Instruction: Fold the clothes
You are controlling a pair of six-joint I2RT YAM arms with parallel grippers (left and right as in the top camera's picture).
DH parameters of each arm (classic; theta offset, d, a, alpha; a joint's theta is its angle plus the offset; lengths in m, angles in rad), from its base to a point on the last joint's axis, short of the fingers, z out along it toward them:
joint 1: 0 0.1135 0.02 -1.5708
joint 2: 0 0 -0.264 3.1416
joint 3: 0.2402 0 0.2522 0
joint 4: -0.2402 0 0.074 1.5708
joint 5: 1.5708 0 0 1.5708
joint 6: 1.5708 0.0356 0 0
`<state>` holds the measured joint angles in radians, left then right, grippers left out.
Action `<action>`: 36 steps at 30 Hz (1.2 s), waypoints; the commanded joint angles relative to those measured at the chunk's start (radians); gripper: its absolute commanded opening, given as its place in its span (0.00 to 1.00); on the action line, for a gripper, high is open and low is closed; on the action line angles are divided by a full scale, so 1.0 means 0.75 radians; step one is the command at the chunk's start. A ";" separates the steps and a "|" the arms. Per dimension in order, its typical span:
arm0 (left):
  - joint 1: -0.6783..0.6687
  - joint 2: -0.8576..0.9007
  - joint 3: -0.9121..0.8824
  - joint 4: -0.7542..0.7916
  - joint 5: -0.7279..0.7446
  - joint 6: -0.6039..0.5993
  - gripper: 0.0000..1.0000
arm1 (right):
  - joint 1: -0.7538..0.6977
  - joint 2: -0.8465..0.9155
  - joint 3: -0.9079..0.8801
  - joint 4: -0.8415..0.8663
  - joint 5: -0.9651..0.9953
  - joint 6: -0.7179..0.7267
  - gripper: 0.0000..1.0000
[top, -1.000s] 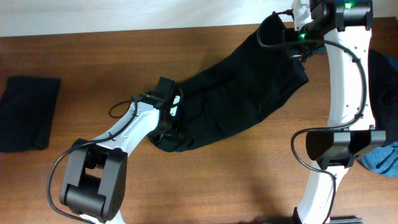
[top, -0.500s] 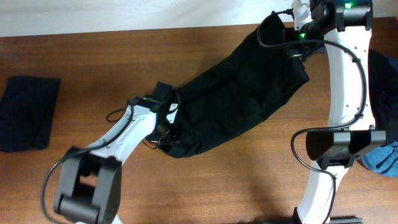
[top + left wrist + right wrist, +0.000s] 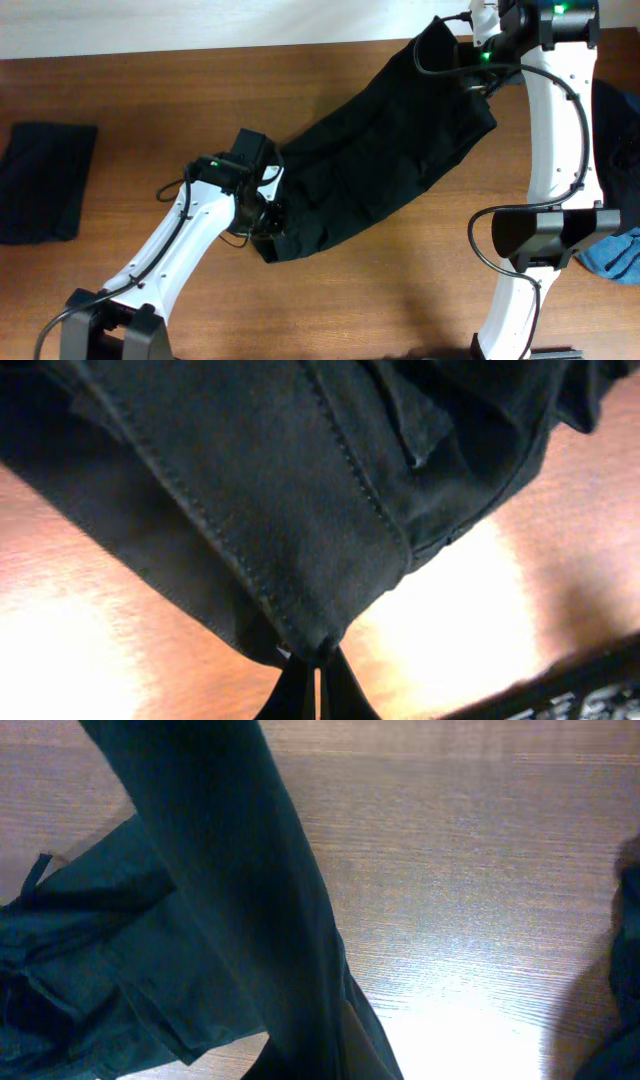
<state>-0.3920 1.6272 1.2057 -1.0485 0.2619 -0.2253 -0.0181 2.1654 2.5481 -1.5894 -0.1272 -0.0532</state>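
Note:
Black trousers (image 3: 390,150) stretch diagonally across the wooden table (image 3: 150,100), from the middle up to the far right. My left gripper (image 3: 265,215) is shut on their lower end. In the left wrist view its fingertips (image 3: 318,682) pinch the stitched hem of the trousers (image 3: 280,490) a hand's width above the tabletop. My right gripper (image 3: 478,60) holds the upper end at the table's far edge. In the right wrist view the trousers (image 3: 230,920) drape down over that gripper and its fingertips show on either side.
A folded black garment (image 3: 45,180) lies at the left edge of the table. A blue piece (image 3: 615,255) and another dark garment (image 3: 620,130) lie at the right edge, beside the right arm's base (image 3: 540,240).
My left gripper has closed on the trousers' lower end and shifted down and slightly left with it. That end now bunches inward. The right arm has not moved.

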 commanded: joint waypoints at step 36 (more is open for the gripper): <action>-0.169 -0.132 -0.036 0.146 -0.054 -0.159 0.28 | 0.006 -0.018 -0.104 0.091 0.010 0.008 0.05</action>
<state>-0.5274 1.5684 1.1389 -0.9279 0.3885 -0.3519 -0.0181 2.1654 2.4699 -1.5284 -0.1272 -0.0532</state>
